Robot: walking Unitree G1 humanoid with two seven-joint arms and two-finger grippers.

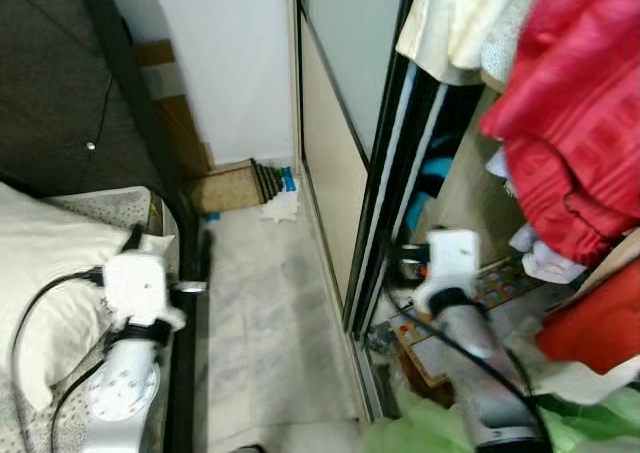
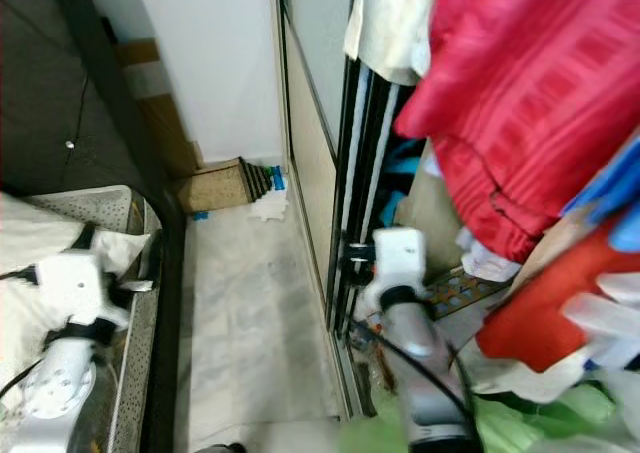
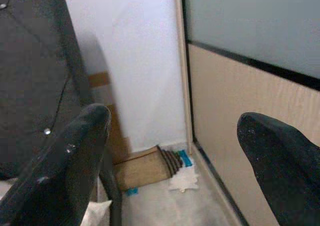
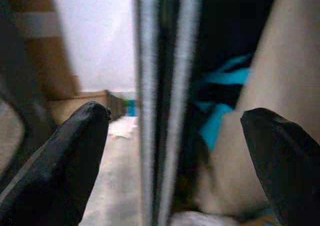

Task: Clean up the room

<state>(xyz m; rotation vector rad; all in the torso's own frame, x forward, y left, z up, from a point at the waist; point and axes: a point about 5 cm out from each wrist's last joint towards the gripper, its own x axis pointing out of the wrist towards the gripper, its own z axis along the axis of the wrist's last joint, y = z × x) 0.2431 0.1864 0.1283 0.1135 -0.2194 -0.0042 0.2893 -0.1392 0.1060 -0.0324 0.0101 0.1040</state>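
- At 12 o'clock from the right gripper (image 4: 172,136), the sliding wardrobe door (image 1: 385,173) edge stands between its spread, empty fingers; long axis vertical.
- Right arm is nearer; the clothes (image 1: 570,143) hang at 2 o'clock.
- Left gripper (image 3: 170,151): released, empty, beside the bed (image 1: 50,263).

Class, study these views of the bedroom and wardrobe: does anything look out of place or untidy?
Yes. A white crumpled scrap lies on the floor by the far wall, beside a brown ribbed item. In the open wardrobe, clothes sit in a loose heap, with a green garment spilling out at the bottom.
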